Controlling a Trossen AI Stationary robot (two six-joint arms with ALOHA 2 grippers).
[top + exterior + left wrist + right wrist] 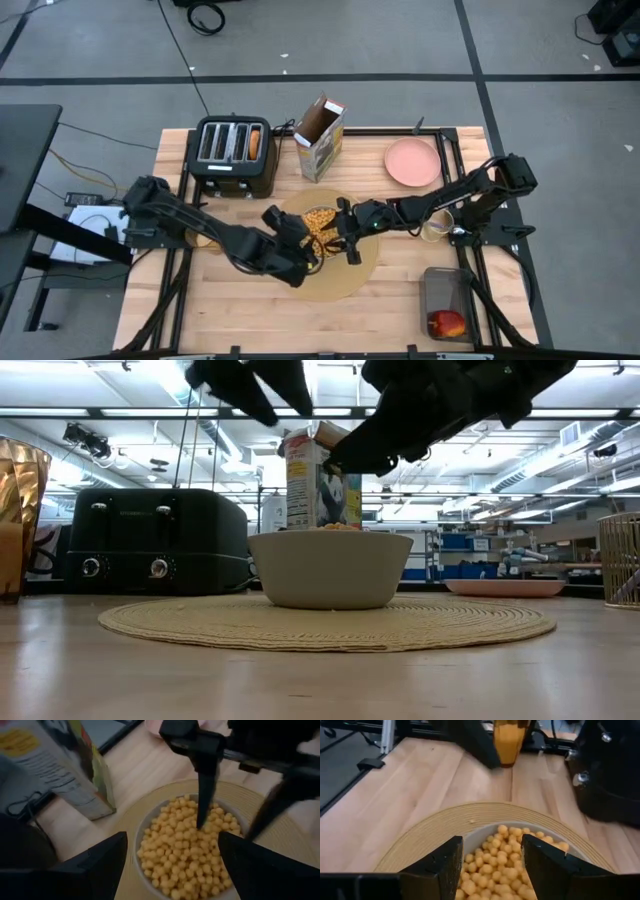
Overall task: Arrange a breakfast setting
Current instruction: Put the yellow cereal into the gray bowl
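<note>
Cereal fills the pale grey bowl (pixel 318 225) on the round placemat (pixel 335 280), mid-surface. Both claws hang released above it, left claw (pixel 170 857) and right claw (pixel 492 865) crowding together. I'd worry they'll collide, or nudge the rim and scatter cereal.

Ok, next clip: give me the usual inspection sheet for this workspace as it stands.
Surface: pale wooden table.
Job's things: pale grey bowl of yellow cereal balls on round tan woven placemat; pink round plate apart; red apple in clear container; amber translucent cup.
Clutter: black toaster, open cereal box.
Grippers: left tool and right tool open above bowl.
Cables: black cable on floor.
Surroundings: grey floor, shelving.
</note>
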